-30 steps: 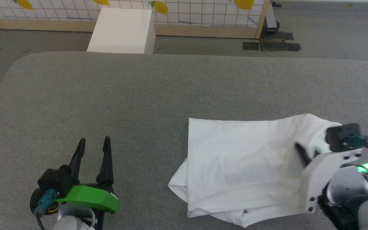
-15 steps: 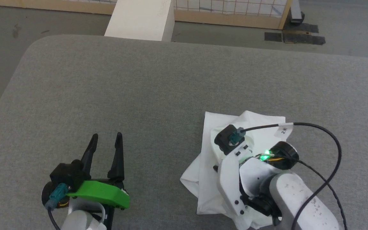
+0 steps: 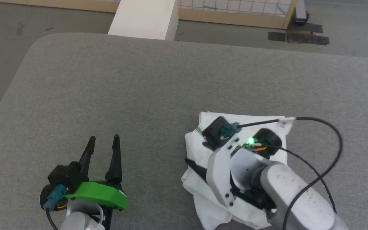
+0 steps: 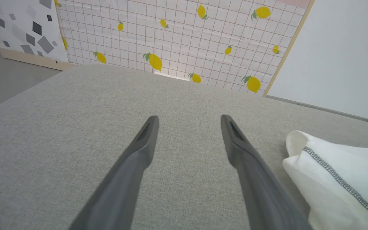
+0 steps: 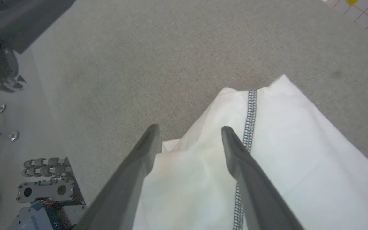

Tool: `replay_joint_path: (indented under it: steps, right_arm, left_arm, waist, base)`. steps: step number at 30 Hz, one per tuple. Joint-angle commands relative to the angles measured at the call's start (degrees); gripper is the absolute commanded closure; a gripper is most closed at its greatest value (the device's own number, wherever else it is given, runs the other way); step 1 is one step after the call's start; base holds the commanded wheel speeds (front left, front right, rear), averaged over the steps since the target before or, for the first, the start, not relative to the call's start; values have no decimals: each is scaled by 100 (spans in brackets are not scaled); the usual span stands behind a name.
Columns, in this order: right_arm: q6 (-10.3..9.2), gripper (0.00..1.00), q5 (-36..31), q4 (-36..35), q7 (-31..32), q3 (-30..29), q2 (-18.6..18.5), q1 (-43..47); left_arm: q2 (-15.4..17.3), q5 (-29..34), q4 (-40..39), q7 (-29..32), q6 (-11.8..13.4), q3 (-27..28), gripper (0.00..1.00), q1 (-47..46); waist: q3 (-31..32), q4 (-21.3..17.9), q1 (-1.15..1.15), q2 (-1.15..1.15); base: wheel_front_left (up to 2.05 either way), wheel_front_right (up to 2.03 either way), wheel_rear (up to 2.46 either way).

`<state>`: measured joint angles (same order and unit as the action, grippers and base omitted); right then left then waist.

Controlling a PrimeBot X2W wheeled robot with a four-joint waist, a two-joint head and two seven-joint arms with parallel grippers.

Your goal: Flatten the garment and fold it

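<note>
garment (image 3: pixel 200 195), white thin fabric with dark zigzag seam: folded bundle, lower right of head view, on grey cloth-covered desk (image 3: pixel 139 80) | right jaws spread over its edge, left jaws spread at lower left | step: fold seems laid | next: probably a careful lift away, then smoothing

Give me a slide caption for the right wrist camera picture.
Open right gripper poised over the folded white garment, zigzag seam showing, on the grey surface.

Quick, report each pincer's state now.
Left pincer: open, empty.
Right pincer: open, over the white thin-fabric garment with dark zigzag stitching, gripping nothing.
</note>
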<state>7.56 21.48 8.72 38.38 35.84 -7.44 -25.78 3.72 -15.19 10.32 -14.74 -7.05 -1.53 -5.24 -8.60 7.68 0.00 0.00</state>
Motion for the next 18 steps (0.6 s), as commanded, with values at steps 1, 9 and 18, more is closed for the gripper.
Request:
replay_joint_path:
  steps: [1,9,18]
  right_arm:
    - [-8,0,57,-155,-259,-108,-33,-42]
    - [-8,0,-283,-967,-1967,-1660,214,680]
    - [-8,0,581,-815,-2752,-3490,453,1918]
  left_arm:
    - [-28,32,4,-26,-35,13,0,37]
    - [-7,82,-108,-26,-37,86,0,106]
    - [-10,149,-294,-26,-37,157,0,117]
  waist:
    - [110,-112,0,0]
    - [276,-401,0,0]
    - [283,-630,0,0]
  base:
    - [0,0,0]
    - [0,0,0]
    - [0,0,0]
